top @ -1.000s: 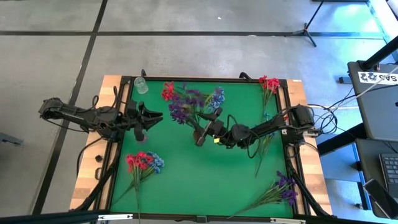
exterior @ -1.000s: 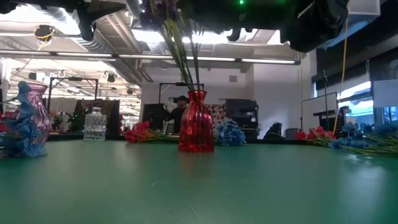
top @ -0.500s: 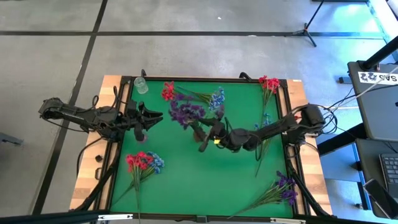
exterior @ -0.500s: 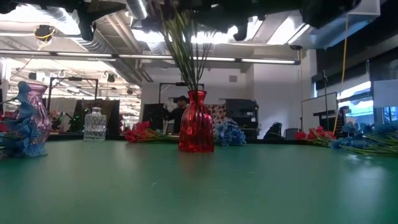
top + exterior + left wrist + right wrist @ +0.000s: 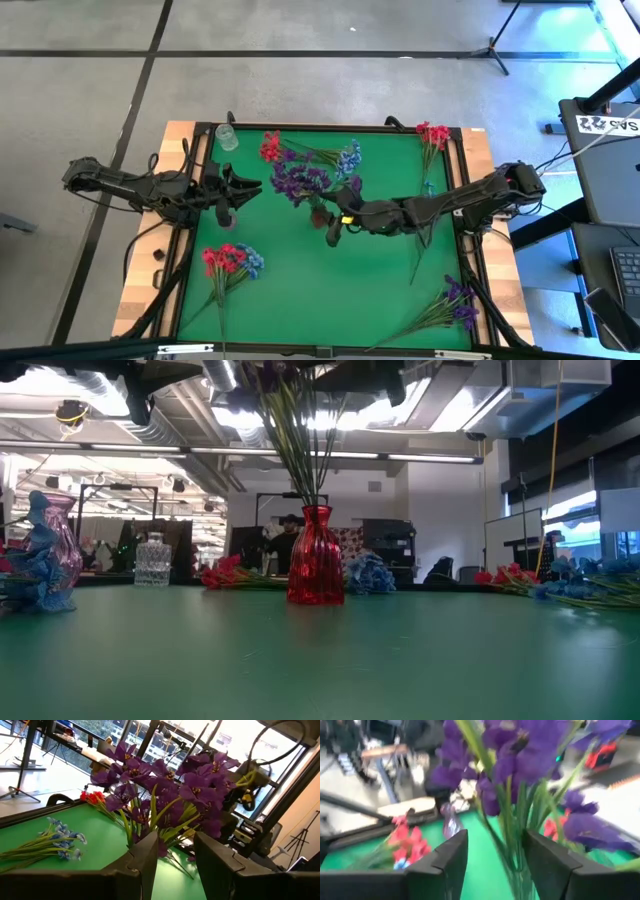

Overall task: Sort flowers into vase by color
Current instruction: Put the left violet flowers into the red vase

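A red ribbed vase (image 5: pixel 315 560) stands mid-table and holds dark purple sprigs (image 5: pixel 300 180) by their green stems (image 5: pixel 300 450). My right gripper (image 5: pixel 333 232) is open just on the near-right side of that vase. In its wrist view the purple blossoms (image 5: pixel 520 755) and stems show ahead between the fingers, with no touch visible. My left gripper (image 5: pixel 245 190) waits open at the table's left, facing the bouquet (image 5: pixel 175 790). Loose red (image 5: pixel 270 147) and blue (image 5: pixel 348 157) sprigs lie flat behind the vase.
A clear glass vase (image 5: pixel 227 137) stands at the far left corner and a pink vase (image 5: pixel 52 545) at the left. Other sprigs lie on the mat: red and blue (image 5: pixel 228 262) near left, red (image 5: pixel 432 135) far right, purple (image 5: pixel 455 305) near right. The raised table rim (image 5: pixel 470 250) bounds the mat.
My right gripper has slid a little toward the near edge, away from the bouquet, and its arm has stretched out flatter from the right. The purple stems in the red vase have spread apart, from a bunch leaning left to a fan.
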Robot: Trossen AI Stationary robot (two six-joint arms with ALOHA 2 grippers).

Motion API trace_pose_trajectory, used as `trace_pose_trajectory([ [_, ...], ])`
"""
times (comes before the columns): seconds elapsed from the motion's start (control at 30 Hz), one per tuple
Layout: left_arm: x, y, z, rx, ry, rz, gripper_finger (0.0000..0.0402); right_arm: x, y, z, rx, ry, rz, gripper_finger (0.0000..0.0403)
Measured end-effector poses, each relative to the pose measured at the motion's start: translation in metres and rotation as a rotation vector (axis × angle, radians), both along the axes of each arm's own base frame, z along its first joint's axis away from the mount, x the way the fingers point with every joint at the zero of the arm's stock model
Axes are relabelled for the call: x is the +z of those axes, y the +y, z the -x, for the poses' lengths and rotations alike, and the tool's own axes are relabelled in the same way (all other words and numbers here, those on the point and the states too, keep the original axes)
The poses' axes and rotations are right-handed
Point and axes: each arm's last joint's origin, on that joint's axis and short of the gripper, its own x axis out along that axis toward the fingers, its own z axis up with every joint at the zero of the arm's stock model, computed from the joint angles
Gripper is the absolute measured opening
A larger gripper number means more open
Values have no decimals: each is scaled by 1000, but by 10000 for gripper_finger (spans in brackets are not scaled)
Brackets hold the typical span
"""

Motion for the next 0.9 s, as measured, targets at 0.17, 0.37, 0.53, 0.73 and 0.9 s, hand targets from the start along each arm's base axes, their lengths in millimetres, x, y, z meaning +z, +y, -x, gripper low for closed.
trace_pose_trajectory([
  [0.17, 0, 0, 0, -1, -3, 10, 124, 27, 7, 2, 34, 138, -12, 251],
  [0.37, 0, -1, 0, -21, -3, 10, 124, 60, 18, 13, 101, 264, 8, 301],
  [0.53, 0, -2, 0, -64, 2, 12, 124, 76, 32, 25, 156, 318, 26, 300],
  [0.73, -1, -3, -1, -105, 3, 60, 124, 69, 57, 29, 297, 360, -84, 282],
  [0.9, -1, -5, -1, -162, 6, 63, 124, 33, 73, 20, 296, 443, -120, 263],
])
